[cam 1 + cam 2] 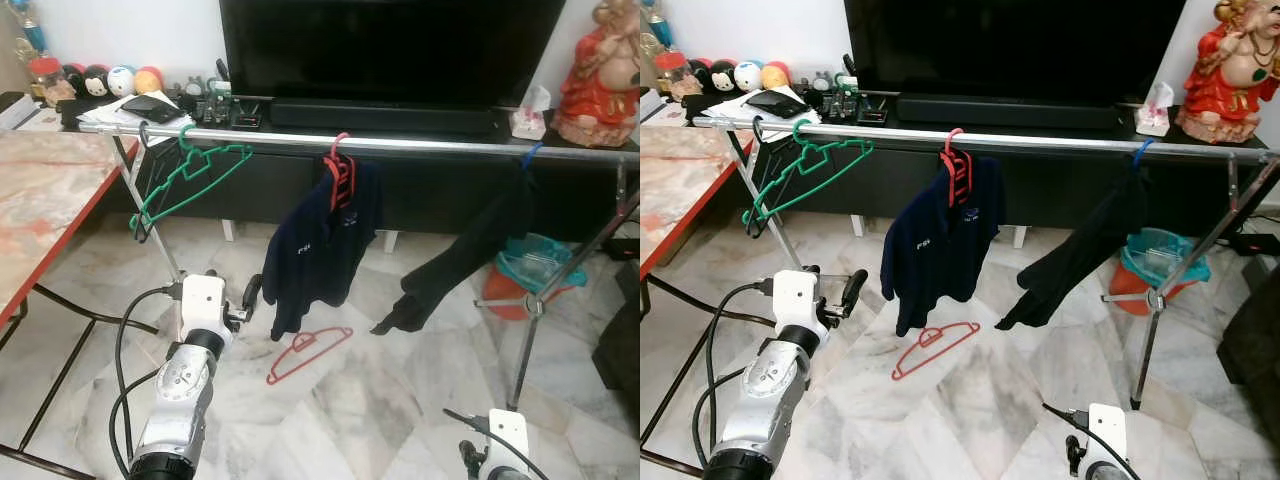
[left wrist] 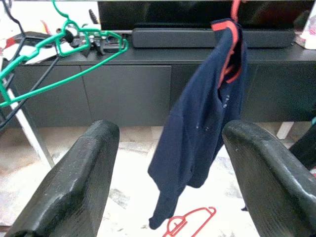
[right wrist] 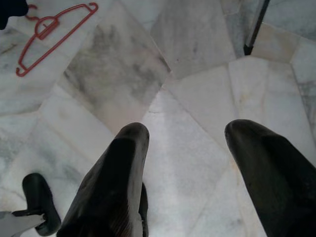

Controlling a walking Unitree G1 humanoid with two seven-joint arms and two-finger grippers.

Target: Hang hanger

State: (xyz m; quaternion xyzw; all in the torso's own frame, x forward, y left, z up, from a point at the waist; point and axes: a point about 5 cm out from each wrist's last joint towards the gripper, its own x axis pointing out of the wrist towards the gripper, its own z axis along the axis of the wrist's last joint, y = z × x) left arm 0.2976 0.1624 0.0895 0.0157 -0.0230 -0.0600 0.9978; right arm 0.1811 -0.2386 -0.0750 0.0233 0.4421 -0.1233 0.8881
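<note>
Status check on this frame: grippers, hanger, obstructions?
Left gripper open, raised, facing the rail. Right gripper open, low over the floor. Red hanger lies on the floor, below the navy shirt. Nothing blocking it.

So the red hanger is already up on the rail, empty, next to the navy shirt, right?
Not quite. The empty red hanger lies on the marble floor, below the navy shirt, not on the rail. The left eye view shows it. Both grippers, left and right, are open and hold nothing.
</note>
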